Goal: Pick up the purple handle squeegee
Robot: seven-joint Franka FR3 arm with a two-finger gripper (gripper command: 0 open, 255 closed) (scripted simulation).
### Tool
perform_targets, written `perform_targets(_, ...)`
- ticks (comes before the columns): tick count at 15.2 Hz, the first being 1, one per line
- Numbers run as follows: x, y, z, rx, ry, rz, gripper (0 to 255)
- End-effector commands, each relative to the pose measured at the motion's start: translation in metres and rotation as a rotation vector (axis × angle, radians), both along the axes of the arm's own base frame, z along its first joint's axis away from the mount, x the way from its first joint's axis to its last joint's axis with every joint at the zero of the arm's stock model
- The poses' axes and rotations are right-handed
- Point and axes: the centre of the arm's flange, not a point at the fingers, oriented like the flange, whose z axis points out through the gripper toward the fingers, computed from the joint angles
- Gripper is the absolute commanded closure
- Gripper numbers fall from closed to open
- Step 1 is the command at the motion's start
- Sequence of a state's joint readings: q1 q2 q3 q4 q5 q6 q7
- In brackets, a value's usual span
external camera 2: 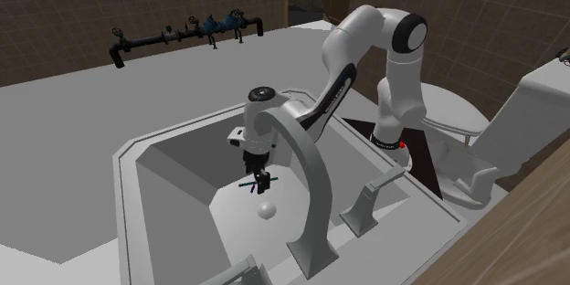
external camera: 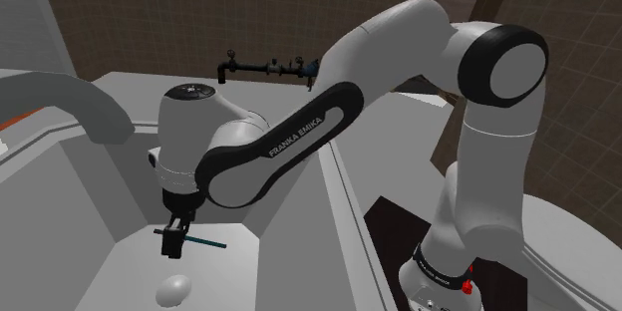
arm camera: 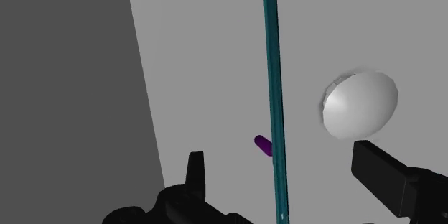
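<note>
End effector (arm camera: pixel 281 159) wide open, holding nothing; its black fingers (arm camera: pixel 195 172) stand well apart w/ the squeegee (arm camera: pixel 275 79) between them, neither one touching it. Squeegee is a long teal blade, purple at the far tip, w/ a short purple handle stub (arm camera: pixel 263 145) sticking out of one side; seen against the light grey floor of the sink basin (external camera 2: pixel 169 183). White rounded object (arm camera: pixel 359 104) near the blade, on the side away from the stub.

Shoulder view: end effector (external camera: pixel 172 249) points down, low in the basin; blade (external camera: pixel 207 243) pokes out toward that view's right; white object (external camera: pixel 176 289) near, apart from both. Second ext. view: arm reaches over the counter (external camera 2: pixel 73 119) into the basin – grey arched faucet (external camera 2: pixel 309 178) in front of it; black pipe (external camera 2: pixel 187 29) along the brown tiled wall.
</note>
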State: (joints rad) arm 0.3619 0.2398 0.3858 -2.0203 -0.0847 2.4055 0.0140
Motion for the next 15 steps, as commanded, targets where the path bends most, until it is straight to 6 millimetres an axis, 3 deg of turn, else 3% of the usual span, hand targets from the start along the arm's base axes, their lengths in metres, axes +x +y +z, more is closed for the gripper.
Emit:
perform_targets(1,0.0,0.0,-0.009,0.0,0.0,0.001,0)
perform_targets(3,0.0,0.0,-0.023,0.0,0.0,0.001,0)
perform_targets(5,0.0,0.0,-0.023,0.0,0.0,0.001,0)
perform_targets(6,0.0,0.0,-0.023,0.001,0.0,0.001,255)
perform_targets(15,0.0,0.0,-0.023,0.0,0.0,0.001,255)
